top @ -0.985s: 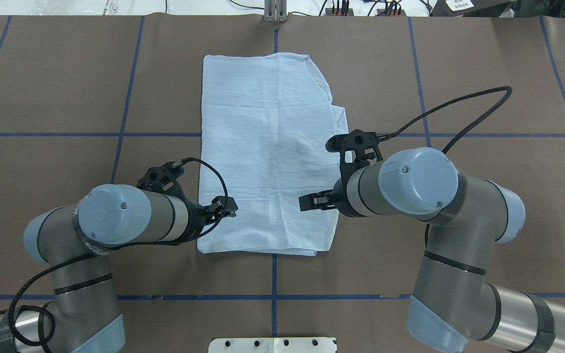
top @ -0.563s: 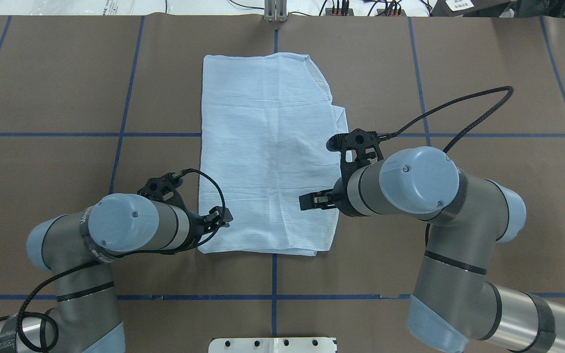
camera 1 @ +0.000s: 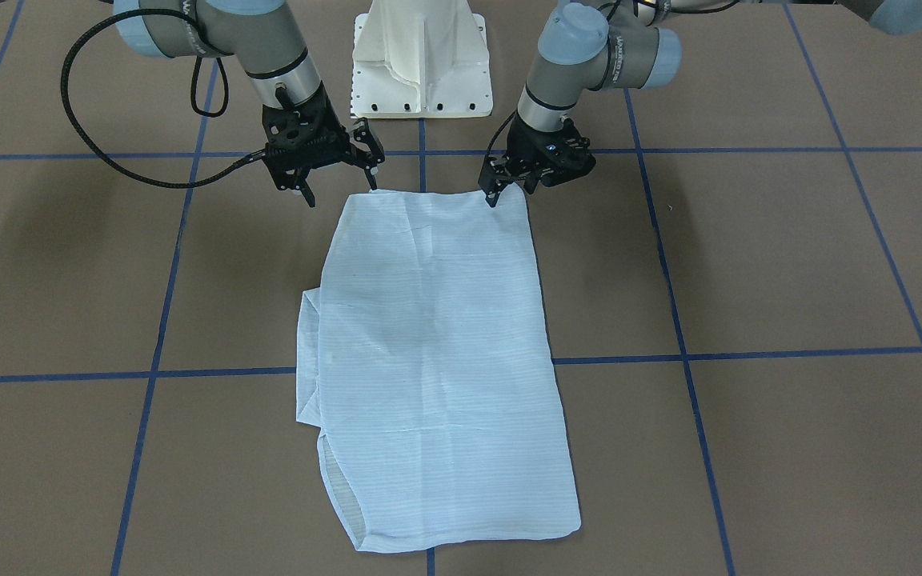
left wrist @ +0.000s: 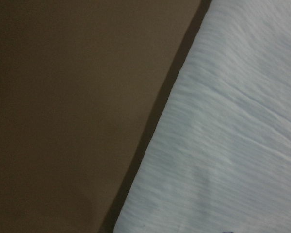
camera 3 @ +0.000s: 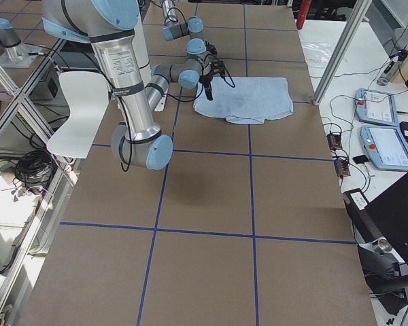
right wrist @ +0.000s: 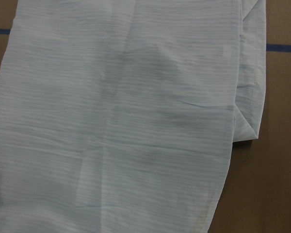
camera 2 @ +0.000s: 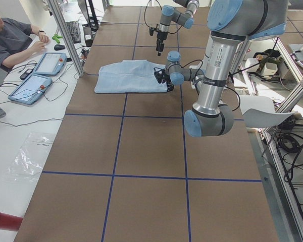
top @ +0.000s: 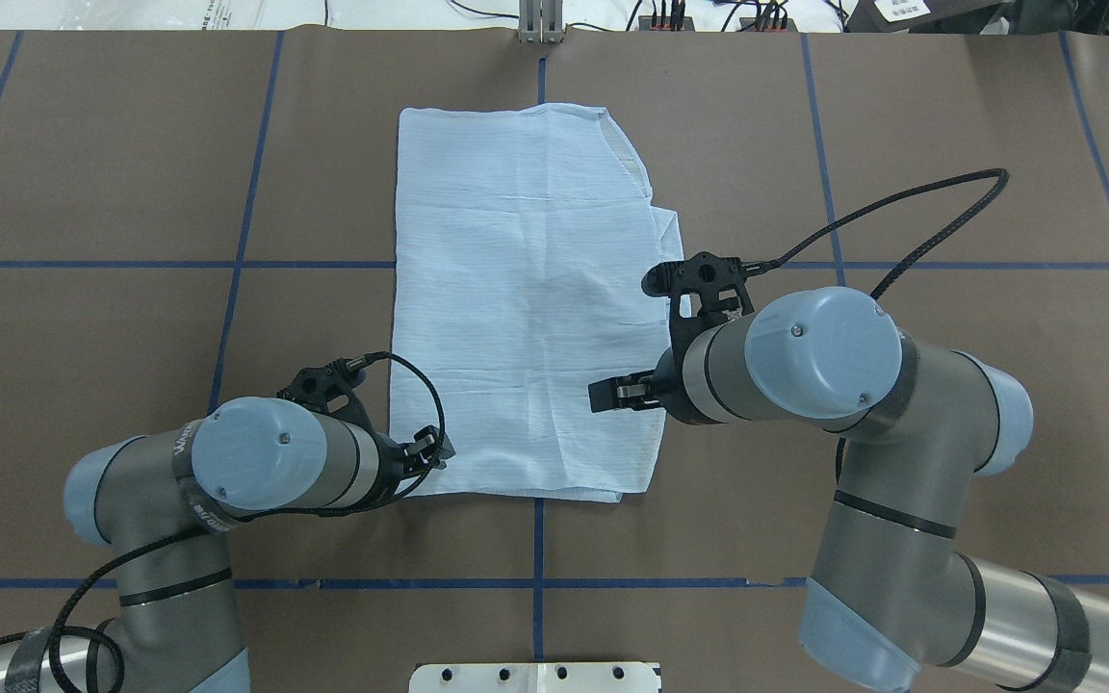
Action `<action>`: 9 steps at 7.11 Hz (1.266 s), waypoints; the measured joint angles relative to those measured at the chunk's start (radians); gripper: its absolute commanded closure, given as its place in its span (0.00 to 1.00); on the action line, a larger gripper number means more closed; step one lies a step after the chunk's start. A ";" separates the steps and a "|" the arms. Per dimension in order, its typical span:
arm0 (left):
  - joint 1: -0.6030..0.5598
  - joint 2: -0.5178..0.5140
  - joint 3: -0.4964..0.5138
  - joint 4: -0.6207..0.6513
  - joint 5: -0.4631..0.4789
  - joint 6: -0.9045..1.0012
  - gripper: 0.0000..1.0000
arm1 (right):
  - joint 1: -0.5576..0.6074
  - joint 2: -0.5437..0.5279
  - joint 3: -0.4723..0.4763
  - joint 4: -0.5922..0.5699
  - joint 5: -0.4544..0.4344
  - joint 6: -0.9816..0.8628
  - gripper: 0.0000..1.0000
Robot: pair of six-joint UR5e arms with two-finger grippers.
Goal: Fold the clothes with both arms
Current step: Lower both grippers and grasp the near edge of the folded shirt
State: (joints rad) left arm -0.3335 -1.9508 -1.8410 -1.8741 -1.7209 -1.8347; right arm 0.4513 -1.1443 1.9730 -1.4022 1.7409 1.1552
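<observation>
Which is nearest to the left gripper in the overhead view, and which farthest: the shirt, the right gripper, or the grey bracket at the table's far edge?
From the left gripper:
1. shirt: its near left corner lies at the gripper.
2. right gripper: across the shirt, over its right side.
3. grey bracket: far edge, middle.

White lettering (top: 177, 445) is printed on the left arm (top: 160, 544), beside its joint cap; no word can be read.
</observation>
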 measured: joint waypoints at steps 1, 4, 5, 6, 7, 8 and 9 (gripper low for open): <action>0.004 -0.001 -0.001 0.011 -0.001 0.000 0.37 | 0.001 0.000 0.000 0.000 0.000 0.000 0.00; 0.007 -0.002 0.002 0.017 -0.002 0.000 0.80 | 0.003 0.000 0.001 0.000 0.000 0.000 0.00; 0.007 -0.002 0.005 0.017 -0.002 0.000 1.00 | 0.004 -0.001 0.001 0.000 0.000 0.000 0.00; 0.007 -0.003 0.006 0.018 -0.002 0.000 1.00 | 0.004 -0.001 0.001 0.000 0.000 0.000 0.00; 0.007 -0.003 0.003 0.021 -0.003 0.000 1.00 | 0.004 0.000 0.001 0.000 0.000 0.000 0.00; 0.007 -0.004 -0.009 0.034 -0.012 0.001 1.00 | 0.003 0.001 0.001 0.000 0.000 0.009 0.00; 0.005 -0.005 -0.029 0.054 -0.030 0.001 1.00 | -0.003 0.002 0.001 0.000 -0.001 0.050 0.00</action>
State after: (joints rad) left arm -0.3285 -1.9560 -1.8695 -1.8198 -1.7512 -1.8333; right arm 0.4479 -1.1427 1.9741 -1.4023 1.7401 1.2054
